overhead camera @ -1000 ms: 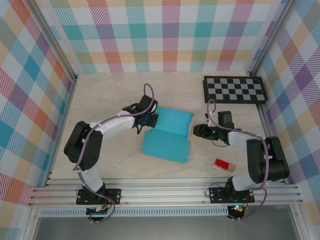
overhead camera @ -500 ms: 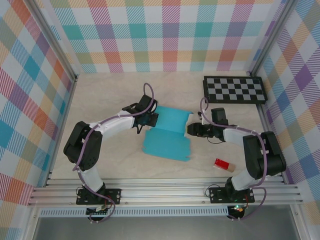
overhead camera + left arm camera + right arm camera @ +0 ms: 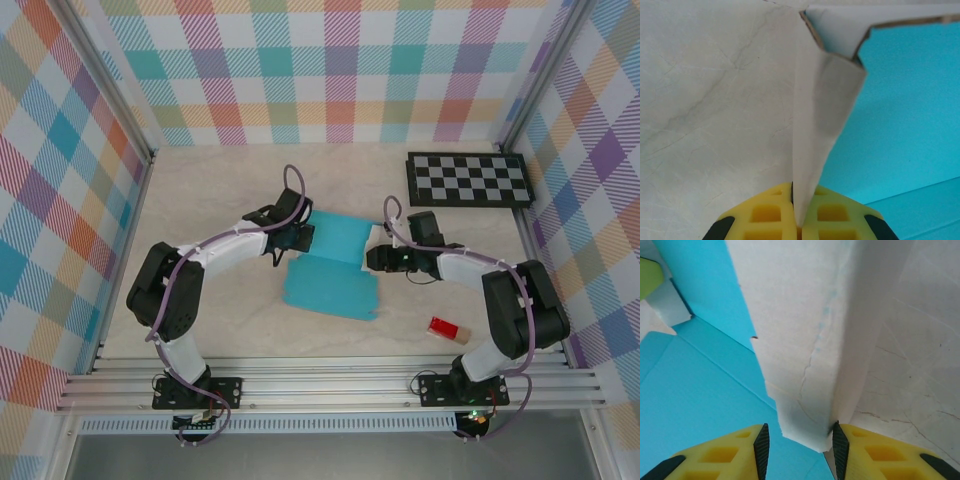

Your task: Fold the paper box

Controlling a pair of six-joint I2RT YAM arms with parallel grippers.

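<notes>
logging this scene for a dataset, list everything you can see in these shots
teal and white thin card paper box cut-out: one, teal face up, white flaps raised, table centre
black-and-white checkerboard panel: one, far right of the table
small red block: one, red, near right, apart from the card
beige table surface: one, marbled beige, under everything
plaid walls: multicoloured check, three sides
left end effector: one, yellow fingers, shut on a white flap
right end effector: one, yellow fingers, open astride a white flap
</notes>
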